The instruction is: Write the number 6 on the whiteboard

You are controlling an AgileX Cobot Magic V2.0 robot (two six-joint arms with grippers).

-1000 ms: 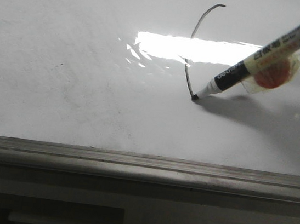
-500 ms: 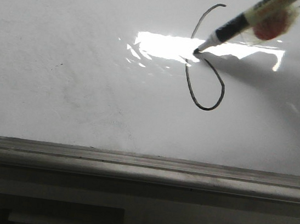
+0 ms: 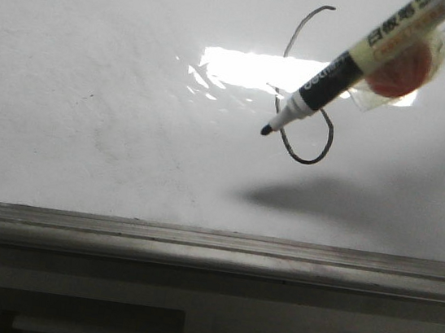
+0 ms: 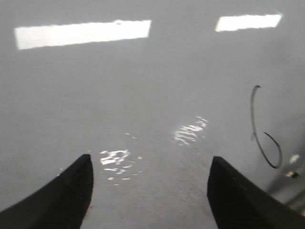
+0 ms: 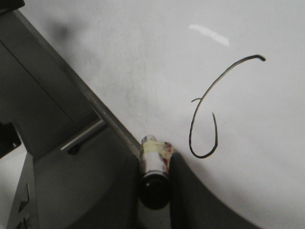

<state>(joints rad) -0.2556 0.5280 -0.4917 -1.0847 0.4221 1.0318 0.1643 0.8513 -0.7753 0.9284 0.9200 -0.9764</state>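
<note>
One 6 point(image 3: 309, 104) stands on the one whiteboard point(image 3: 89, 116), the right pincer point(image 5: 155, 179) grips one marker point(image 3: 359, 65) above it, and the left pincer point(image 4: 150, 191) is wide open, empty.

number 6 point(image 3: 306, 104) on whiteboard point(image 3: 89, 116) — marker point(image 3: 359, 61) above it

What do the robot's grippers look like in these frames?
Left gripper: two dark, matte black fingers, broad and tapering to rounded tips. Right gripper: smooth dark grey fingers with curved edges. No cables or markings visible on either.
</note>
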